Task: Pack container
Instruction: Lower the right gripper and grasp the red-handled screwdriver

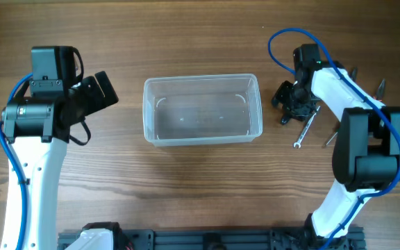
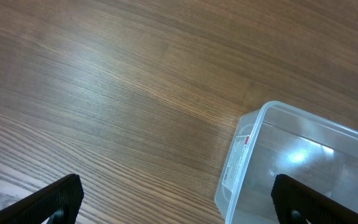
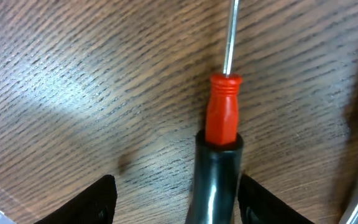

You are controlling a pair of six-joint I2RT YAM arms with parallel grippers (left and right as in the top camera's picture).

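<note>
Overhead, the container (image 1: 202, 110) sits flat in the middle of the wooden table (image 1: 200, 187), with its open top facing up. It is a clear tub and nothing can be seen inside it. The left gripper (image 1: 103, 90) is at 9 o'clock from the tub, a little way off, and does not touch it. From the left wrist view, its two black fingers (image 2: 48, 202) are spread wide apart with only bare wood and one corner of the tub between them, so it holds nothing. The right gripper (image 1: 290, 104) is at 3 o'clock from the tub, down low over some tools. A silver wrench (image 1: 305, 128) lies on the wood at 5 o'clock from that gripper. From the right wrist view, a screwdriver (image 3: 222, 118) with a red and black handle lies flat on the table, and its thin metal rod points to 12 o'clock. The right fingers (image 3: 98, 199) are apart, one on each side of the black end of the handle. There is a clear gap on the left side, so the handle is not squeezed. The right finger is just beside the handle.
</note>
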